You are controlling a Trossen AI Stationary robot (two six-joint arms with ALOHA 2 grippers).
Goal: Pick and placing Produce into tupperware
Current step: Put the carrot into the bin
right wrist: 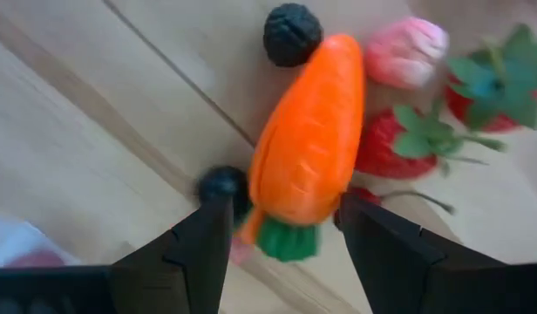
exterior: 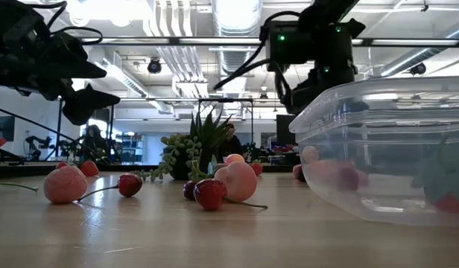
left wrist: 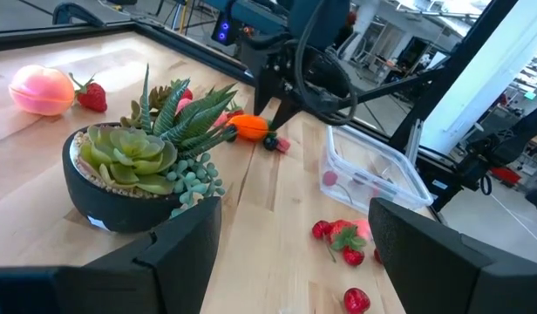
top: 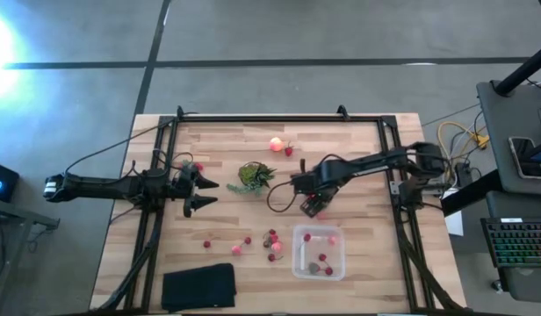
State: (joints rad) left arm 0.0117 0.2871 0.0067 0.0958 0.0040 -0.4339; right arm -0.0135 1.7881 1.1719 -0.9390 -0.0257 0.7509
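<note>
Orange plastic carrot (right wrist: 308, 131) fills the right wrist frame's centre, long axis running straight out between the right gripper (right wrist: 282, 228)'s half-spread fingers, not clamped; overhead, clear square tupperware box (top: 319, 253) sits lower right; left gripper (top: 205, 193) waits open, centre-left

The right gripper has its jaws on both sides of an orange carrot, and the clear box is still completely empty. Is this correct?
Not quite. The clear box is not empty: the high view shows a few red pieces already inside it. The rest holds: the right gripper has its jaws on both sides of the orange carrot.
</note>
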